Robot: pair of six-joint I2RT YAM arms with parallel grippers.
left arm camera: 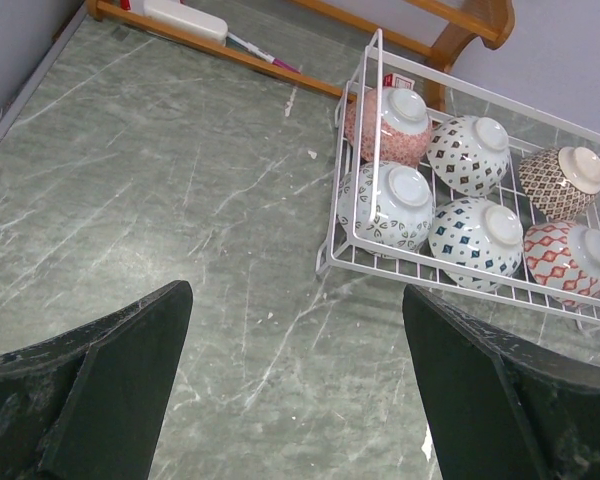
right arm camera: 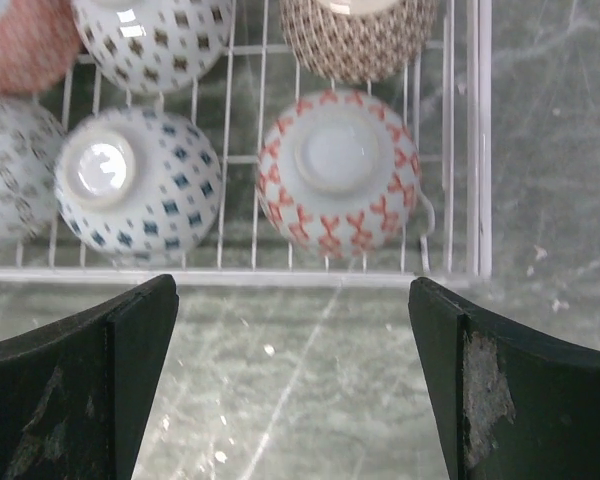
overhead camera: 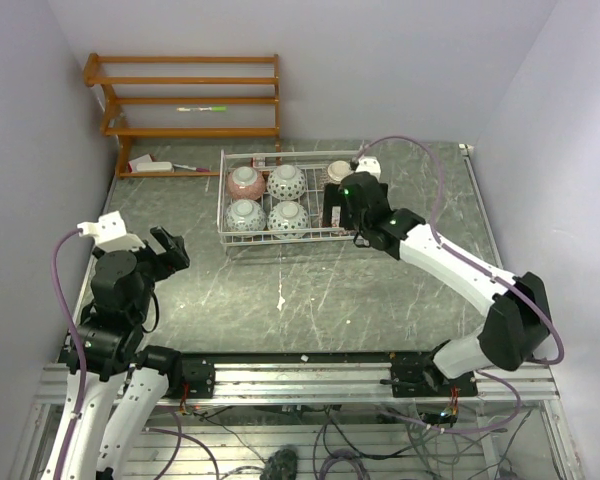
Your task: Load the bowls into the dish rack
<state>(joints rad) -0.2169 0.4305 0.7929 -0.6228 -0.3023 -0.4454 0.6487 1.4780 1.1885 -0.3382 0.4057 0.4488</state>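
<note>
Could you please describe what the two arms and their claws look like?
The left arm and right arm have white shells with bulky black joints. A mauve cable loops along each. A small green light glows near the right arm's wrist. The left claw and right claw each have two black, wedge-shaped fingers, scuffed pale in places.
</note>
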